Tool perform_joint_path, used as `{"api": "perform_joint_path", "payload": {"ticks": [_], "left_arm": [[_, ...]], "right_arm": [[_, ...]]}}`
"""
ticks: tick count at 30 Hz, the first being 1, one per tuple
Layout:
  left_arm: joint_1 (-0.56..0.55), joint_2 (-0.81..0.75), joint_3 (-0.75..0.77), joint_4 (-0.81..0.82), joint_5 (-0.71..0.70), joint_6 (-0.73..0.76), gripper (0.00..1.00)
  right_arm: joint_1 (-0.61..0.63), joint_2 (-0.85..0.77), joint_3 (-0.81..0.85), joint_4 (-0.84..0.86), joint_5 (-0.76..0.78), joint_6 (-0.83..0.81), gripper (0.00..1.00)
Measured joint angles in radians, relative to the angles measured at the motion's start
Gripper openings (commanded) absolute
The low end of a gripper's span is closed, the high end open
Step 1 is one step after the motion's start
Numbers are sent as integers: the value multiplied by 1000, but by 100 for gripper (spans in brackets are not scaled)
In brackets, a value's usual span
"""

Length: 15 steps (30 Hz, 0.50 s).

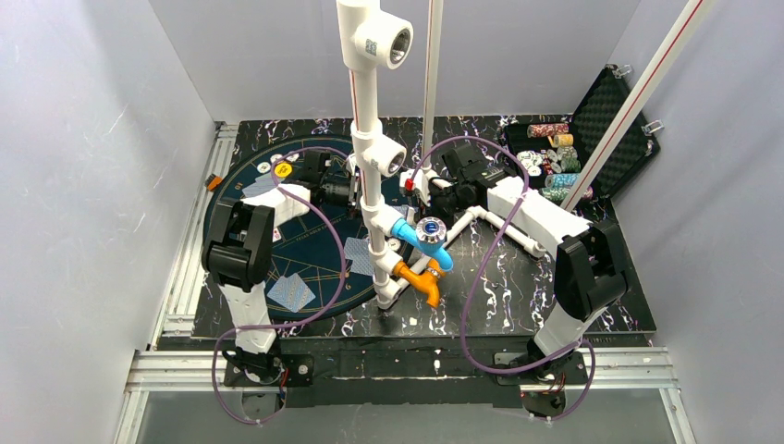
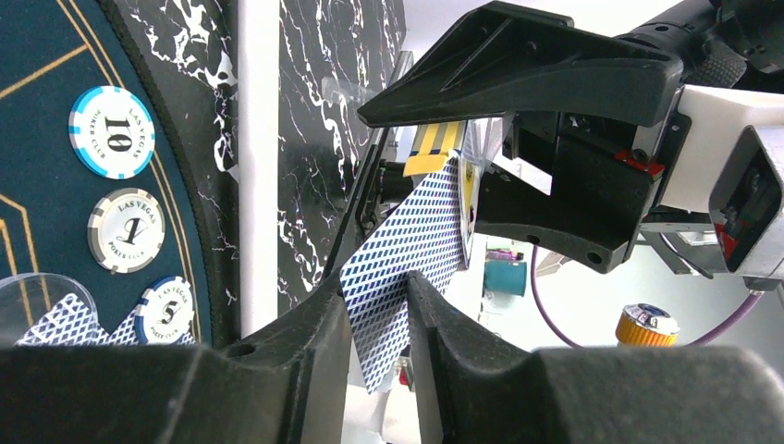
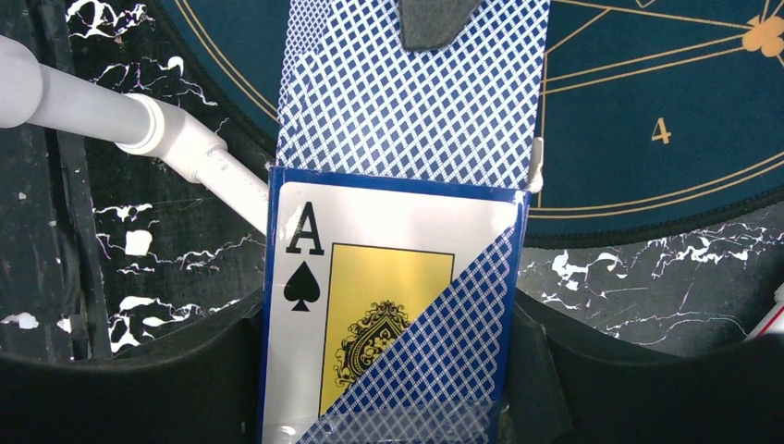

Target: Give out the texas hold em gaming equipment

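Dealing is your step: left pincer (image 2: 379,296) clenches a card (image 2: 416,231), right pincer (image 3: 388,370) grasps the card box (image 3: 370,240); draw it clear next.

Left gripper (image 2: 379,301) and right gripper (image 3: 388,324) face each other tip to tip, both clamped.

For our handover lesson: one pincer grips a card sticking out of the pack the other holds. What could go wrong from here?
The card, pinched in the left pincer, may slip free. Pulling could shift the card pack in the right pincer, or drag extra cards out. Both arms work close to the white pipe frame, risking a knock.
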Motion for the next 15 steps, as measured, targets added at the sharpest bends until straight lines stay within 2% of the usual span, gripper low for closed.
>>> {"api": "perform_joint_path", "payload": {"ticks": [6,15], "left_arm": [[3,-22,-14,-3,0,0,21],[59,-111,-33,-5,-6,1,8]], "right_arm": [[0,0,0,0,1,-1,1],[0,0,0,4,5,-1,1]]}}
